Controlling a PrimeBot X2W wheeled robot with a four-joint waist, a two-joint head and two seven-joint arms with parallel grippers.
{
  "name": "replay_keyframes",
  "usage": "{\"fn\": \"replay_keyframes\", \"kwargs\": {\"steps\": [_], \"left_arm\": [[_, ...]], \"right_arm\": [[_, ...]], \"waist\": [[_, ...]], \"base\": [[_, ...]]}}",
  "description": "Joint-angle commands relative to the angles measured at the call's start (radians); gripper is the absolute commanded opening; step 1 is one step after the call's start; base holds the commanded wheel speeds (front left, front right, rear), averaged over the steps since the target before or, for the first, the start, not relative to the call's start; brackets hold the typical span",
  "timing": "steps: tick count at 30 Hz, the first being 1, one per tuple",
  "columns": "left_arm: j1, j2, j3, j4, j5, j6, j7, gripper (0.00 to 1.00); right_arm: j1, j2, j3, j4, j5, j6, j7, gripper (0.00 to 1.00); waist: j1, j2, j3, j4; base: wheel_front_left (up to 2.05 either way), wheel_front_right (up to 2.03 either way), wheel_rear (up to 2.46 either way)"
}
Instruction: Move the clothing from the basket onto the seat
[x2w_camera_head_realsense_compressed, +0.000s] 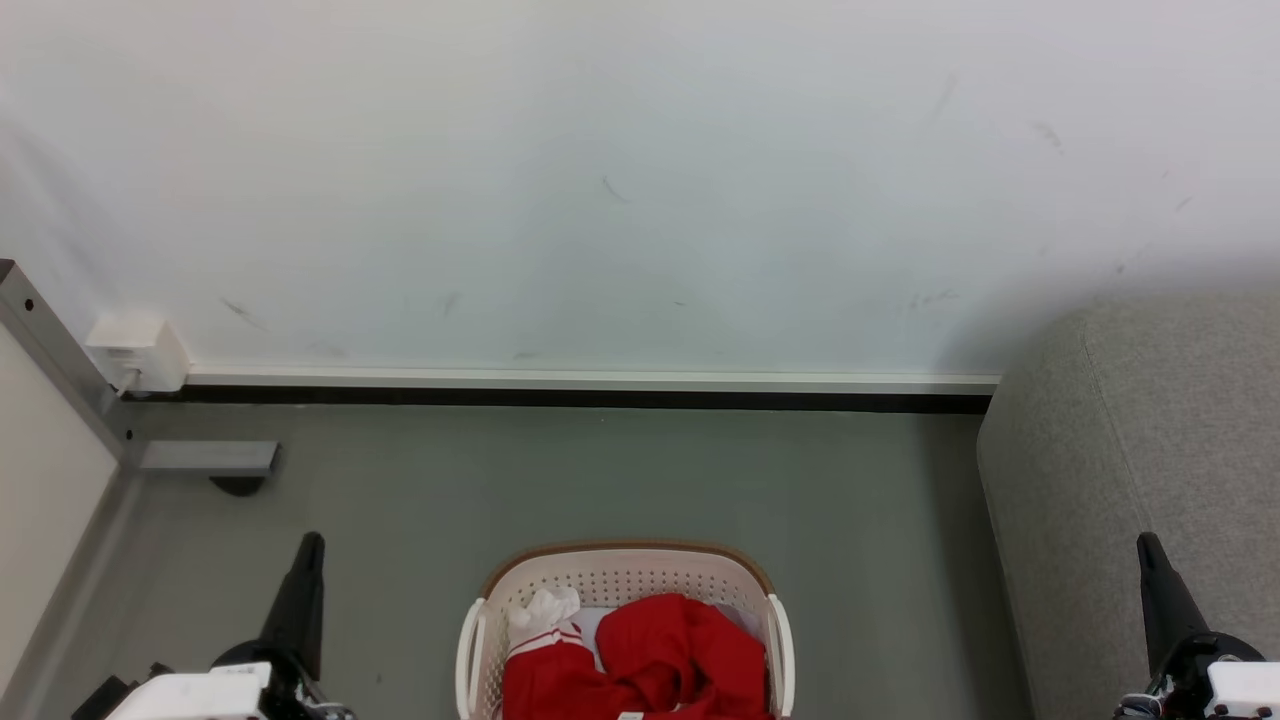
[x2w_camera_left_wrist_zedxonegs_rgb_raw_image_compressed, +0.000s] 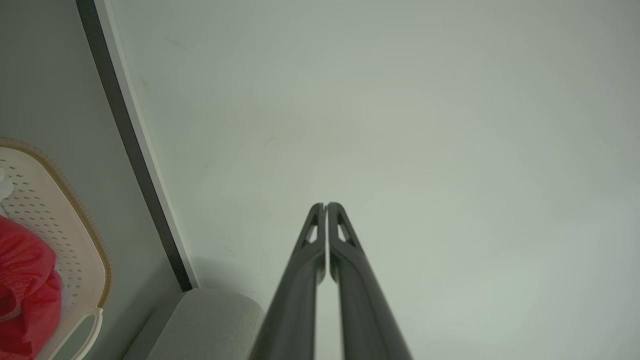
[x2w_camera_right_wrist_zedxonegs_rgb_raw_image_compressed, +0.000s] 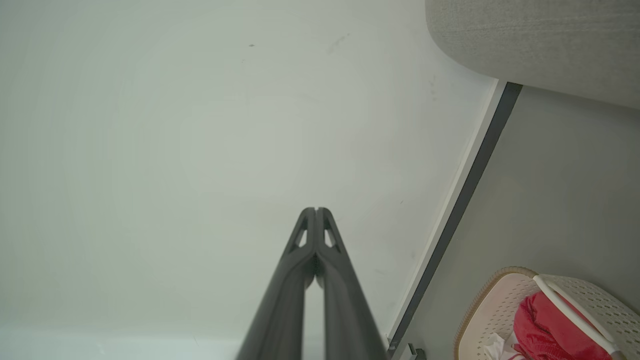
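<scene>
left gripper (x2w_camera_head_realsense_compressed: 312, 545) rises from the lower left of the head view, its two dark fingers pressed together into one thin point with nothing between them, and the right gripper (x2w_camera_head_realsense_compressed: 1146, 545) stands the same way at the lower right, closed and empty, its tip in front of the seat (x2w_camera_head_realsense_compressed: 1150, 420). between them, at the bottom edge, the basket (x2w_camera_head_realsense_compressed: 625, 552) sits on the grey floor (x2w_camera_head_realsense_compressed: 600, 470) with the clothing (x2w_camera_head_realsense_compressed: 670, 650) heaped inside it – bright red folds, one piece with white stripes near a crumpled white cloth (x2w_camera_head_realsense_compressed: 545, 606). the grey seat fills the right side, apart from the basket, its end against the pale wall (x2w_camera_head_realsense_compressed: 640, 180). a dark skirting strip (x2w_camera_head_realsense_compressed: 600, 398) runs along the wall's foot, with a white box (x2w_camera_head_realsense_compressed: 138, 350) and a slanted metal post (x2w_camera_head_realsense_compressed: 55, 350) at the far left. in the left wrist view the left gripper (x2w_camera_left_wrist_zedxonegs_rgb_raw_image_compressed: 326, 206) points at the bare wall, fingers touching along their length; the basket (x2w_camera_left_wrist_zedxonegs_rgb_raw_image_compressed: 75, 235) shows at the left edge with red clothing (x2w_camera_left_wrist_zedxonegs_rgb_raw_image_compressed: 25, 280) in it, and a rounded corner of the seat (x2w_camera_left_wrist_zedxonegs_rgb_raw_image_compressed: 215, 320) lies at the bottom. in the right wrist view the right gripper (x2w_camera_right_wrist_zedxonegs_rgb_raw_image_compressed: 316, 210) is likewise shut tight against the wall – the seat (x2w_camera_right_wrist_zedxonegs_rgb_raw_image_compressed: 540, 45) crosses the upper right, and the basket (x2w_camera_right_wrist_zedxonegs_rgb_raw_image_compressed: 480, 305) sits in the lower right corner, red clothing (x2w_camera_right_wrist_zedxonegs_rgb_raw_image_compressed: 545, 325) under its white handle (x2w_camera_right_wrist_zedxonegs_rgb_raw_image_compressed: 570, 306).
</scene>
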Motion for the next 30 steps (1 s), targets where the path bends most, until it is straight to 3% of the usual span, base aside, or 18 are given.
{"fn": "replay_keyframes", "kwargs": {"steps": [1, 30], "left_arm": [[-0.007, 0.003, 0.001, -0.004, -0.012, -0.005, 0.003, 0.0], [-0.007, 0.003, 0.001, -0.004, -0.012, -0.005, 0.003, 0.0]], "right_arm": [[-0.012, 0.001, -0.003, -0.005, -0.005, -0.002, 0.001, 0.0], [-0.012, 0.001, -0.003, -0.005, -0.005, -0.002, 0.001, 0.0]], "waist": [[0.0, 0.0, 0.0, 0.0], [0.0, 0.0, 0.0, 0.0]], "base": [[0.0, 0.0, 0.0], [0.0, 0.0, 0.0]]}}
